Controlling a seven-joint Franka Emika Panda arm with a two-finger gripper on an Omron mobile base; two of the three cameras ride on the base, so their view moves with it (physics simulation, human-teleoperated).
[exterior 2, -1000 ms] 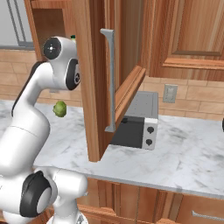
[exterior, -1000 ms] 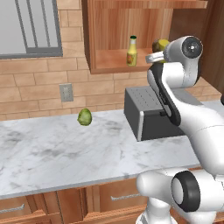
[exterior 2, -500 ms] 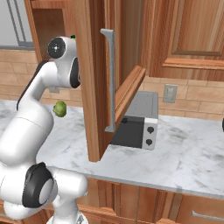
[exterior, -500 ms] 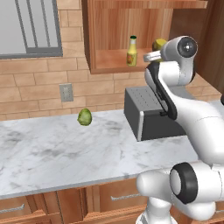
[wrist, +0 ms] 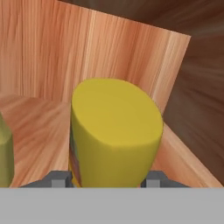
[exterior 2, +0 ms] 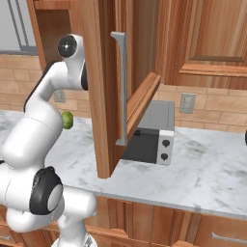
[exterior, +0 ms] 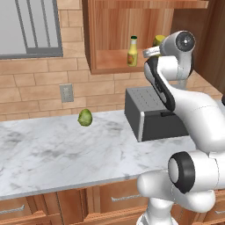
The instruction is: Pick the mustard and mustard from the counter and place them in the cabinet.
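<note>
My gripper (wrist: 106, 179) is inside the cabinet (exterior: 112, 66), shut on the wider, stubby mustard (wrist: 113, 135). The bottle sits between the two dark fingertips (wrist: 59, 178), close to the right side wall above the cabinet's wooden shelf floor (wrist: 39, 122). From the left base view a bit of this yellow mustard (exterior: 158, 40) shows behind the white wrist. The slim mustard (exterior: 132, 52) with a dark green cap stands upright on the shelf to its left, and its edge (wrist: 4, 153) shows in the hand view. Whether the held bottle touches the shelf is hidden.
On the marbled counter (exterior: 66, 154) lie a round green ball (exterior: 85, 117) and a grey boxy appliance (exterior: 149, 114) right under the cabinet. The open cabinet door (exterior 2: 103, 87) with its long metal handle (exterior 2: 123, 87) juts out to the right of the arm.
The upper arm and wrist have shifted slightly at the cabinet mouth. The grip on the stubby bottle is the same.
</note>
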